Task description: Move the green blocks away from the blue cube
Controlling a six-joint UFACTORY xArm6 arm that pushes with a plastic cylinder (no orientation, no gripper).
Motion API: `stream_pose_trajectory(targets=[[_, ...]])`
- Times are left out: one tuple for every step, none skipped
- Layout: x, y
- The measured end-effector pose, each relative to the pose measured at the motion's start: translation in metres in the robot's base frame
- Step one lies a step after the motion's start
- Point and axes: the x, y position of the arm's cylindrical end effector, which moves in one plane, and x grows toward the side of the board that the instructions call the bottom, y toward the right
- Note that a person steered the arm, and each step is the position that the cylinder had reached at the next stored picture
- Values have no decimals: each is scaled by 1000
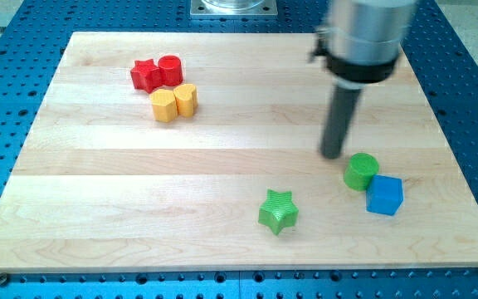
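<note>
Moving just up-left of the green cylinder (361, 171), the bare tip (333, 154) grasps nothing; that cylinder touches the blue cube (384, 196), the green star (278, 211) sits apart.

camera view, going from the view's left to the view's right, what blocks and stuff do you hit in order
red star block → yellow hexagon block → green star block → my tip → green cylinder → blue cube. The red cylinder and the yellow heart-shaped block overlap their neighbours sideways, so I leave them out.
</note>
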Motion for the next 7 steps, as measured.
stream_pose_trajectory(targets=[[12,40],[38,-37],[56,-109],[57,-110],[22,-52],[39,-23],[71,-20]])
